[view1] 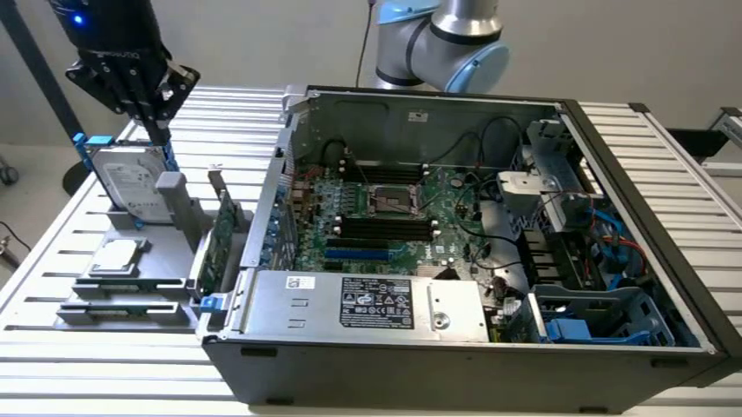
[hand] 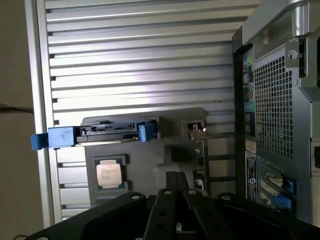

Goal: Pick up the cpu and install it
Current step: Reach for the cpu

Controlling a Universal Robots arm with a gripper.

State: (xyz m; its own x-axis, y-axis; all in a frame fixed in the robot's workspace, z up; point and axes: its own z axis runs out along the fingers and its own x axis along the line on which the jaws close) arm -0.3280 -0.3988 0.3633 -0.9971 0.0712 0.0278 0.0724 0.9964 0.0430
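The cpu (view1: 116, 256) is a small square chip with a silver top, lying flat in a recess of the grey holder (view1: 174, 269) on the exterior view's left. In the wrist view the cpu (hand: 109, 174) shows from above. My gripper (view1: 155, 130) hangs above the upright hard drive, well above and behind the cpu, its fingers shut with nothing between them. In the wrist view the gripper (hand: 175, 186) points down beside the holder. The open computer case (view1: 649, 287) shows the motherboard with its bare socket (view1: 394, 201).
A silver hard drive (view1: 130, 182) with blue rails stands upright in the holder, directly under the gripper. A green circuit card (view1: 221, 239) stands on edge between the holder and the case. The slatted metal table (view1: 47, 261) carries everything; the case wall (hand: 280, 125) rises close by.
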